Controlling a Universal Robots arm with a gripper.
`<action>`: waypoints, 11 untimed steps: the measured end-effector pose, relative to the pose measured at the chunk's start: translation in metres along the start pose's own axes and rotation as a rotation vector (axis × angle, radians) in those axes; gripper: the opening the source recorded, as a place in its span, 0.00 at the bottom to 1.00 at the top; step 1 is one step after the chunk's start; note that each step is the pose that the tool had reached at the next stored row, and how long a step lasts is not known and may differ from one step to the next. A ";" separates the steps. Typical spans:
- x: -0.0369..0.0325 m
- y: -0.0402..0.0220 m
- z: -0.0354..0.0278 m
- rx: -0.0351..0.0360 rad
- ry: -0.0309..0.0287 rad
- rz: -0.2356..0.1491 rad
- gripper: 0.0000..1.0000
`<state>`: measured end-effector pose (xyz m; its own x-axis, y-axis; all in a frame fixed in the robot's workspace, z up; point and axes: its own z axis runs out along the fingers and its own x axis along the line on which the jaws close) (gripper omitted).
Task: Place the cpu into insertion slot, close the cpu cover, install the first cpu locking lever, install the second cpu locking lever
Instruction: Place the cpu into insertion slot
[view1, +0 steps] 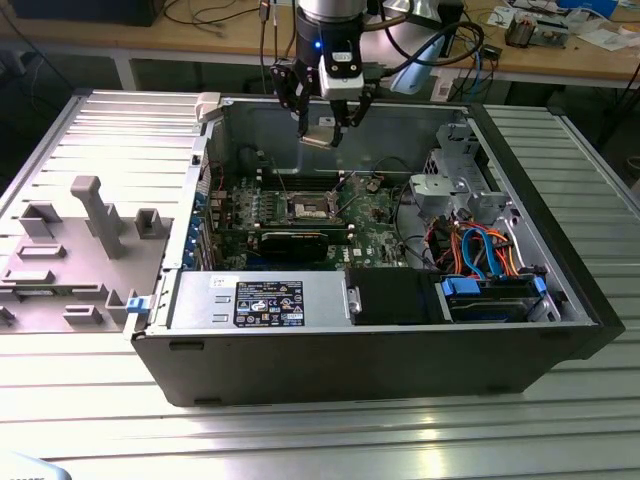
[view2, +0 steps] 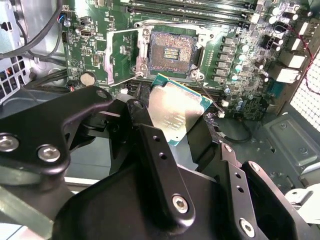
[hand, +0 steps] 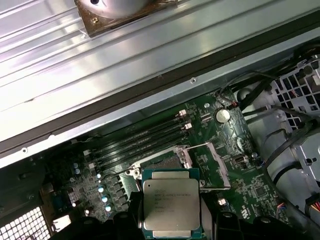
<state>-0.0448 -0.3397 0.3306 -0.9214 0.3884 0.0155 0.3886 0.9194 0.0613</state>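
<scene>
A ribbed metal worktop (view1: 300, 440) carried an open computer case (view1: 360, 350) lying on its side near the middle, with grey fixture blocks (view1: 90, 215) towards the worktop's edge on the exterior view's left. A cluttered bench with cables (view1: 470, 45) stood behind.

In the exterior view the arm (view1: 325, 30) hung over the case's far wall. Its jaws pinched the cpu (view1: 318, 138) well above the motherboard (view1: 375, 225), apart from the insertion slot (view1: 308, 208) below it. That view also showed the power supply (view1: 260, 300) along the case's near wall and a drive cage with blue and orange cables (view1: 480, 250) at the case's end on the exterior view's right.

The second wrist view looked past the black fingers (view2: 150, 150) clamped on opposite edges of the cpu (view2: 176, 112), which sat tilted, its silver top catching the light. Beyond it the insertion slot (view2: 172, 52) lay bare, its contact field exposed, and the cpu cover (view2: 109, 55) stood swung open beside it.

The first wrist view showed the cpu (hand: 170, 209) squarely from above, its green rim visible, with the insertion slot (hand: 160, 162) just beyond it, the memory slots (hand: 135, 145) and a coin cell (hand: 223, 116) further on, then the case's rim (hand: 150, 95).
</scene>
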 end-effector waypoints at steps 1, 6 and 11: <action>0.0001 0.0000 0.0003 -0.0001 -0.0002 0.003 0.55; 0.0009 -0.0012 0.0024 -0.0002 -0.0008 0.012 0.55; 0.0012 -0.0015 0.0040 -0.0002 -0.0013 0.020 0.55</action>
<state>-0.0464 -0.3403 0.3266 -0.9133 0.4070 0.0154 0.4071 0.9113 0.0613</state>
